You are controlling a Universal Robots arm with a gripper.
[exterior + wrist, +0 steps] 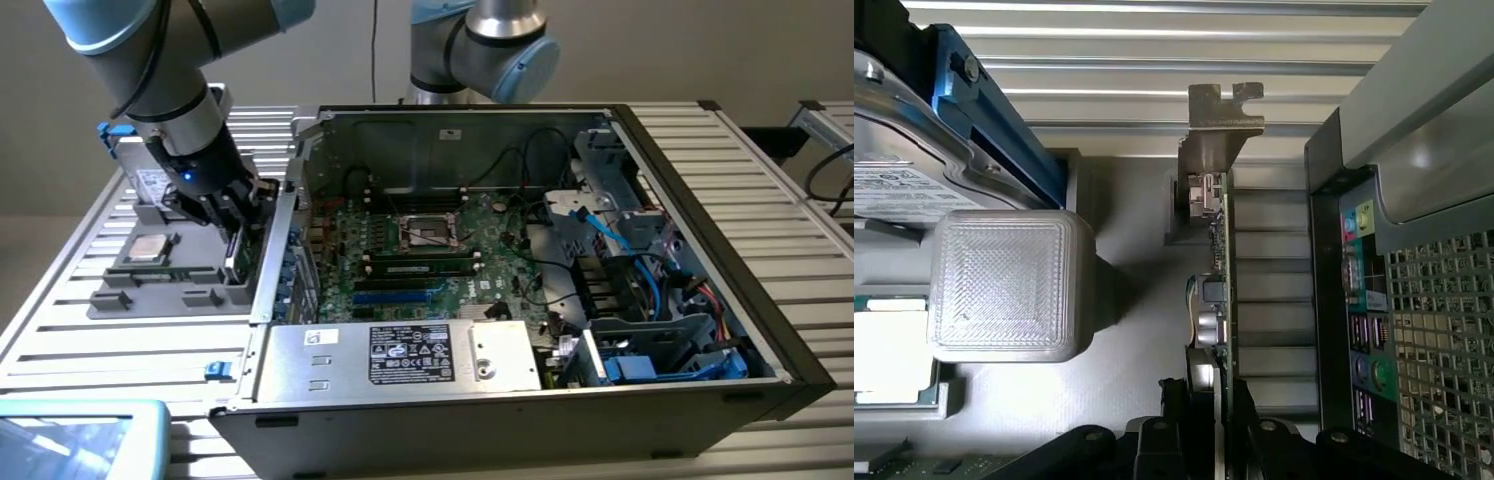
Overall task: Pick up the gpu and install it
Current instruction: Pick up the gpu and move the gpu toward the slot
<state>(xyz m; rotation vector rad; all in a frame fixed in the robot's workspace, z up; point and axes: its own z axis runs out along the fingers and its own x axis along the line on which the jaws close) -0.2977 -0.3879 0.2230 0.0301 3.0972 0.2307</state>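
The gripper (1209, 445) is set astride one end of the gpu (1220, 290); the card is clamped. The gpu is stood on edge in a grey tray (134, 300), with its silver bracket (1222, 120) at the end away from the gripper, and it is seen just beside the outer wall of the case (507, 440). The arm (160, 80) is brought down from above at the exterior view's left, its wrist turned straight downward over the tray's near-case edge. In the tray a square processor chip (147, 248) is laid flat in a recess, a hard drive (904, 170) in a blue carrier is held at the far end, and a grey ribbed block (1004, 285) is seen between drive and chip. The case is laid open on a slatted table (761, 170). Inside it a motherboard (400, 225) is mounted, with a memory stick (420, 266) seated in a slot, a labelled power supply (400, 355) along the near side, and blue cables (641, 260) bundled at the exterior view's right.
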